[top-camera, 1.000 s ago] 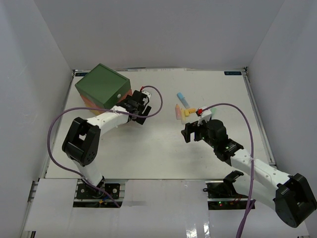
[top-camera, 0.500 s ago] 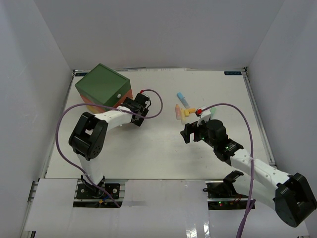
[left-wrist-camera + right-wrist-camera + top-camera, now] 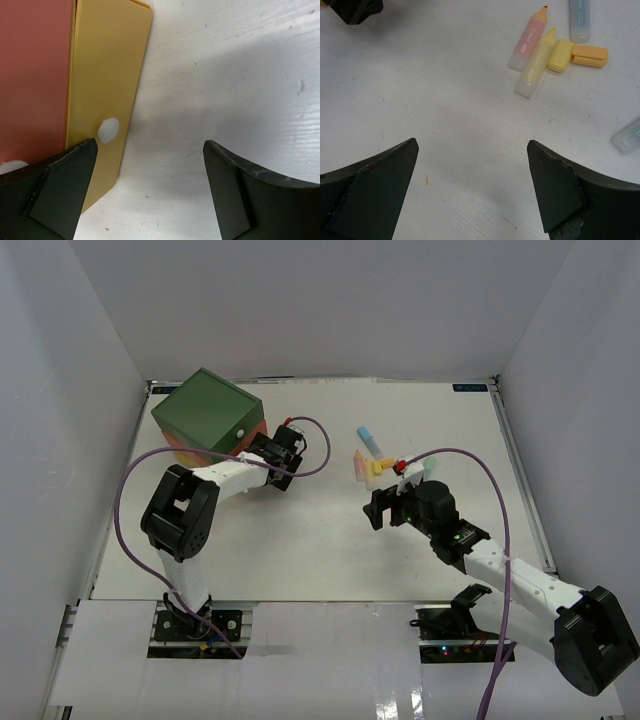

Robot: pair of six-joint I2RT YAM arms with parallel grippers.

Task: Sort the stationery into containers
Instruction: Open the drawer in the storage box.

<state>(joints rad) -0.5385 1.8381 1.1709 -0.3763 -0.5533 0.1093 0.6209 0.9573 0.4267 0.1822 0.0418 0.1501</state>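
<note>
Left wrist view: the left gripper (image 3: 150, 150) gapes wide, holding nothing, near the white knob (image 3: 108, 130) of the yellow drawer (image 3: 107, 75) at centre left. The right gripper (image 3: 472, 147) is likewise spread and empty; the stationery (image 3: 534, 70) lies on the table in the upper right of its view.

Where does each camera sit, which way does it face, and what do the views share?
Top: above and behind the arms, looking down on the table; both arms show whole.
Left wrist: faces the yellow drawer and knob of the chest, past its open fingers.
Right wrist: faces down at the markers on the table, past its open fingers.
Shared: markers in top and right wrist; chest in top and left wrist.
</note>
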